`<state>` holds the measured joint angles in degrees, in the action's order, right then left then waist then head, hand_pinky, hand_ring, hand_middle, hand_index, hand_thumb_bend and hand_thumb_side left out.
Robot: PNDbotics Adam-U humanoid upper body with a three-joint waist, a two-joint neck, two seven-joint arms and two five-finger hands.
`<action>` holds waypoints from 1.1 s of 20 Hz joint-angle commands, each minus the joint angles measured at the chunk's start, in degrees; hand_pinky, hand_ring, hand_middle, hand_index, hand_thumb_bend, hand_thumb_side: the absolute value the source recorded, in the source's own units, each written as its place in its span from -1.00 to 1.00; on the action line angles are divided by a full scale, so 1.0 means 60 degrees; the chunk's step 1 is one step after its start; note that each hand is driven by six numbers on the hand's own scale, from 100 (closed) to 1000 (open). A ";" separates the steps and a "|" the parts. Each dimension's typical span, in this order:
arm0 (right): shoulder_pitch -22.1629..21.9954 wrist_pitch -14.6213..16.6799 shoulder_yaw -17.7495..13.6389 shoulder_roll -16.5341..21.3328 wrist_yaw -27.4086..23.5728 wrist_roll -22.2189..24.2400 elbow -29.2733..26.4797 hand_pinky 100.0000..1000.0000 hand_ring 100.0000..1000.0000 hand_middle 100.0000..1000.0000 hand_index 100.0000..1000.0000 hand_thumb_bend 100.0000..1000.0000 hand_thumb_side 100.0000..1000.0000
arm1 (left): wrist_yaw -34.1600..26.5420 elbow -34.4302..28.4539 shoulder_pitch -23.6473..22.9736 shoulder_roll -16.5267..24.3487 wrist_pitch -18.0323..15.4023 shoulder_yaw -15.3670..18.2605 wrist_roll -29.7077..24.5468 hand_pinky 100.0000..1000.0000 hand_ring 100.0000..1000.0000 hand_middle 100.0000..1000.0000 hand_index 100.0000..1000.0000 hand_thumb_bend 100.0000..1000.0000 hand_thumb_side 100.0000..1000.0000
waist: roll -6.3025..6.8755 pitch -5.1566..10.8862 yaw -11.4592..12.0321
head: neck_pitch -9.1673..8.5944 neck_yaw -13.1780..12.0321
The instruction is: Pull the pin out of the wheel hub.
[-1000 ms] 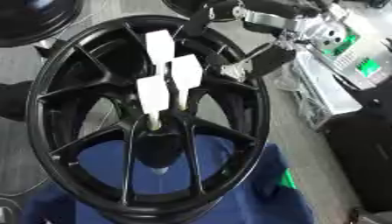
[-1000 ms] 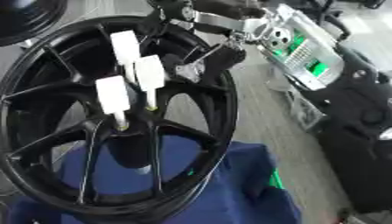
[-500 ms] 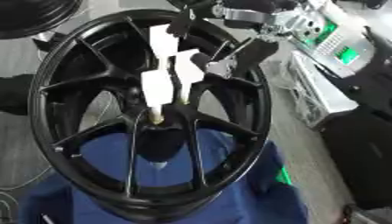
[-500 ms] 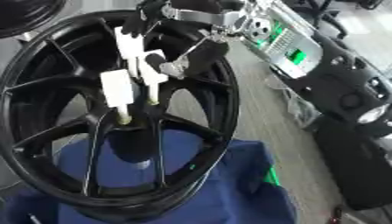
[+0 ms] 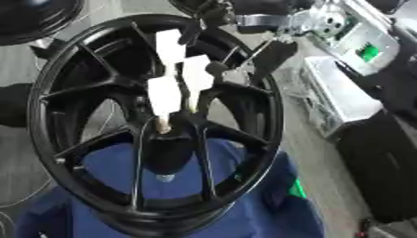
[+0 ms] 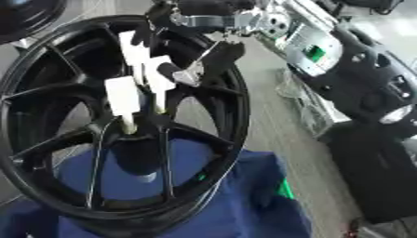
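A black spoked wheel hub [image 5: 85, 60] stands tilted on a blue cloth [image 5: 252, 204]. Three pins with flat white heads stick out near its centre: an upper pin [image 5: 169, 46], a middle pin [image 5: 198, 73] and a lower pin [image 5: 163, 96] whose tan shaft enters the hub. My right hand [image 5: 269, 53] reaches in from the upper right, black with a silver wrist. Its fingers are spread. The thumb's tip sits at the right edge of the middle pin's head and a fingertip lies by the upper pin. My left hand shows in neither view.
A second black wheel [image 5: 32, 14] lies at the top left. My right forearm, silver with green inside [image 5: 362, 49] and a bulky black casing [image 6: 383, 83], is to the right of the hub. Grey floor runs below it.
My right hand has hardly moved and is still by the pins' heads. The whole picture has shifted, so the camera moved. The pins stay in the hub.
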<state>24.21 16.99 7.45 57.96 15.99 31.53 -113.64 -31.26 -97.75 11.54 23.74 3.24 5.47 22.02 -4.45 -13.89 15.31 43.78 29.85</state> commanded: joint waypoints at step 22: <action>0.0148 0.0042 -0.0175 0.0211 0.1195 0.0580 -0.0159 0.71 0.50 0.25 0.70 -0.90 -0.16 | 0.0100 -0.0035 0.0110 0.0222 0.0062 0.0039 -0.0029 0.42 0.48 0.28 0.42 -0.82 0.57 | -0.0031 0.0042 0.0236 | 0.0056 0.0340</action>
<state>24.65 17.31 7.14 58.13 22.68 34.86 -113.64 -31.16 -97.42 11.70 23.72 3.57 5.42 21.76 -4.84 -14.33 16.74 43.79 31.86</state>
